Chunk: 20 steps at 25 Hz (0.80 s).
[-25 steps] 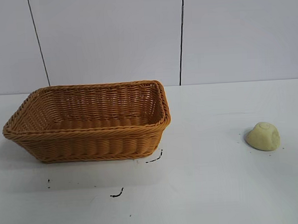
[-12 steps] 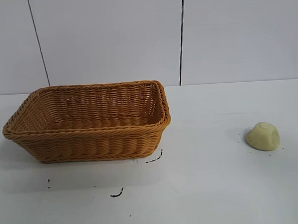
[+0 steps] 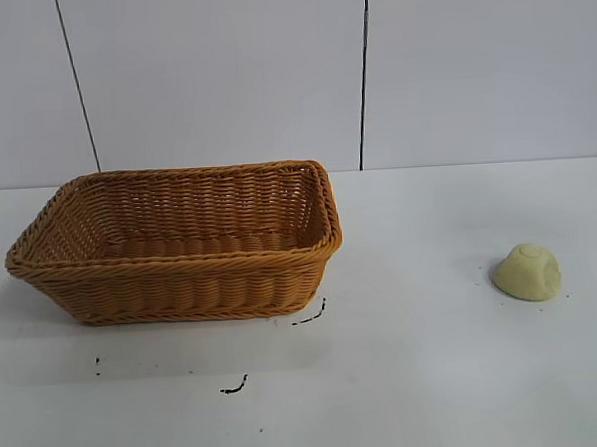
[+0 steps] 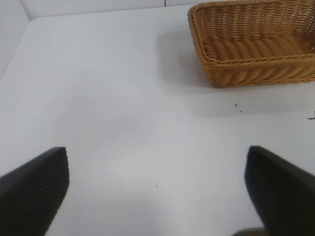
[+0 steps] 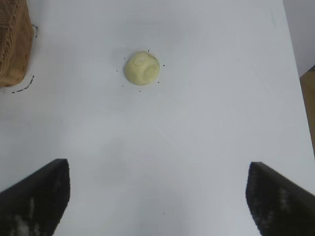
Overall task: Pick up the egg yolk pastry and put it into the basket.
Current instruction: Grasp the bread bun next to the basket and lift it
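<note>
Exterior view first: we are seeing the basket (image 3: 174,245) sitting on the white table (image 3: 417,377) toward the left, its long side facing the camera and its braided rim flaring outward above the woven walls. The pastry (image 3: 527,272) is lying on the table well apart from it, far to the right and close to the picture's right edge. Between the two, bare tabletop is lying open. A few small dark marks (image 3: 309,316) are showing on the surface just beside the basket's near right corner and a little further forward. Behind the table, a pale panelled wall (image 3: 221,77) is rising straight from the far edge. Neither arm is showing in this view.

From the left wrist view, we are looking past our left gripper (image 4: 157,189), whose two dark fingers (image 4: 34,189) are standing wide apart with nothing between them. It is hovering over bare table, with the basket (image 4: 253,46) some way off and the table's far edge meeting the wall beyond it.

From the right wrist view, our right gripper (image 5: 157,194) is likewise spread wide and holding nothing, its fingers (image 5: 34,199) framing bare table. The pastry (image 5: 141,68) is lying ahead of it, untouched, with open surface all around it. A corner of the basket (image 5: 15,42) is showing off to one side, well clear of the pastry, and the table's side edge (image 5: 299,73) is running along the opposite side.
</note>
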{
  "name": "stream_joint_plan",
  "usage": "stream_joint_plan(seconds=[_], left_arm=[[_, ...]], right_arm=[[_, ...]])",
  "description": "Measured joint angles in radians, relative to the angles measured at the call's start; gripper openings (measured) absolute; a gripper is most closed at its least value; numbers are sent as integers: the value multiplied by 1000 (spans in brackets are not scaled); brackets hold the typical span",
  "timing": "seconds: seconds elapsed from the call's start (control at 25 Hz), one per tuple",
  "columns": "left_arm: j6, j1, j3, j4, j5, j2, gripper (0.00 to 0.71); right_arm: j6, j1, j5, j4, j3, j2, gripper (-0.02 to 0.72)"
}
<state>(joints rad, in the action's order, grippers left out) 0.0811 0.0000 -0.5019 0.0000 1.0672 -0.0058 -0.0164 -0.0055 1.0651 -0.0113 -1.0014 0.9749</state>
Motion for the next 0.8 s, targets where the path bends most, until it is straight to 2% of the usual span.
stream_joint_plan(seconds=[0.44,0.8], left_arm=[[0,0,0,0,0,0,697],[0,0,0,0,0,0,697]], right_arm=[[-40,0,-4,0,-371,623,695],[-45,0,-23,11,-505,909,695]])
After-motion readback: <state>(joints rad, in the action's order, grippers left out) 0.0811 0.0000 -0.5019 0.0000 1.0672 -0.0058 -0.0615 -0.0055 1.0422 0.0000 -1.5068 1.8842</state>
